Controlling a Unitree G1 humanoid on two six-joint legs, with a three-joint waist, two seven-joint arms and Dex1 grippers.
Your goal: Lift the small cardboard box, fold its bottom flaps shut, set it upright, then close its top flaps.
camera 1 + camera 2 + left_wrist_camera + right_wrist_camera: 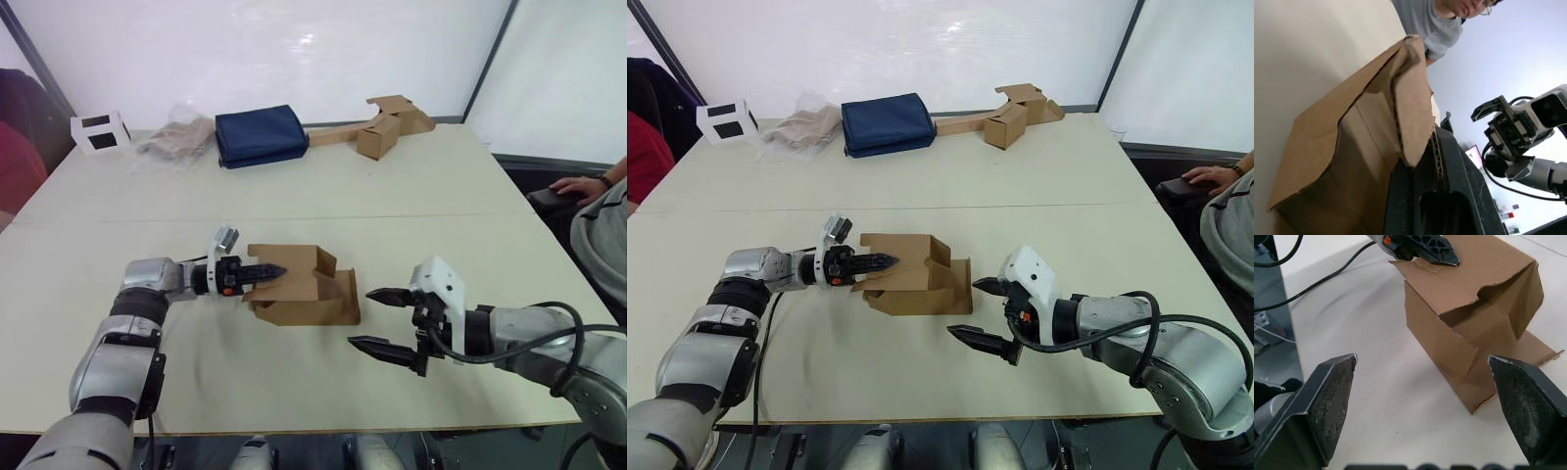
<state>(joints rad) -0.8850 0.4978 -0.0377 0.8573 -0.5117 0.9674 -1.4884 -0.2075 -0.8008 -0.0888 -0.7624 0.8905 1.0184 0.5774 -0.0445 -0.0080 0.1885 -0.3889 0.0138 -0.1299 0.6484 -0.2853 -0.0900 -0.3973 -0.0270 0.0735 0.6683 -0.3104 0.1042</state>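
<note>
The small cardboard box [294,287] lies on its side at the middle of the table, plain brown, with flaps open at both ends. My left gripper [272,270] reaches in from the left and is shut on a flap [1410,107] at the box's upper left edge. One flap [345,296] lies flat on the table at the box's right end. I cannot tell which end holds the bottom flaps and which the top flaps. My right gripper [361,316] hovers just right of the box, open wide and holding nothing, apart from the cardboard.
Along the far edge stand a white cube [100,131], a clear plastic bag [176,137], a folded navy cloth [260,135] and cardboard pieces on a long strip [380,125]. A person [600,230] sits at the right edge of the table.
</note>
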